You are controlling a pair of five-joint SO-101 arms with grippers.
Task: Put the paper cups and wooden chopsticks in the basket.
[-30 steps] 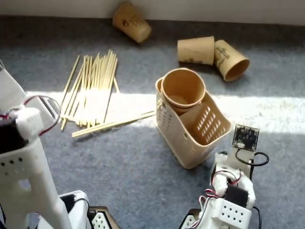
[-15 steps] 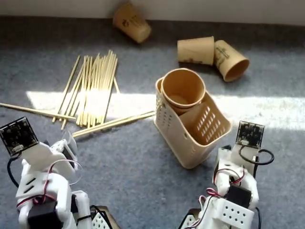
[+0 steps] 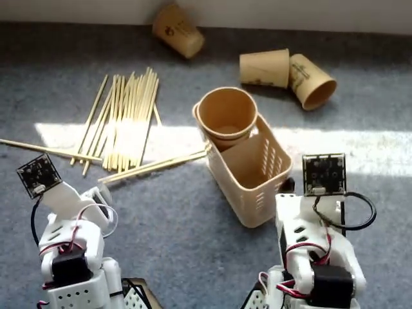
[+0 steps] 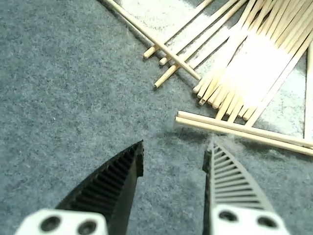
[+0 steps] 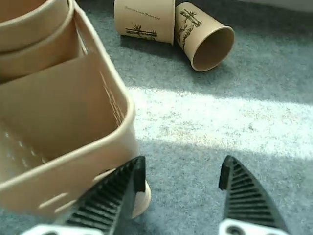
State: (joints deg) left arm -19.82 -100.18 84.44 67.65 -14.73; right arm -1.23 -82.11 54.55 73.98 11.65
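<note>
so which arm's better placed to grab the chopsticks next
Left, probably: the left gripper, jaws open, hangs right beside the chopsticks; the right gripper is by the basket, away from them.

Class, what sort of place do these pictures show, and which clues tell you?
Probably an indoor robot practice surface: grey carpet running up to a pale wall, a sunlight band, and scattered wooden chopsticks.

Grey carpet (image 3: 187, 238) bears scattered chopsticks (image 3: 125, 122), three tipped paper cups (image 3: 264, 67) and a basket (image 3: 233, 185)
</note>
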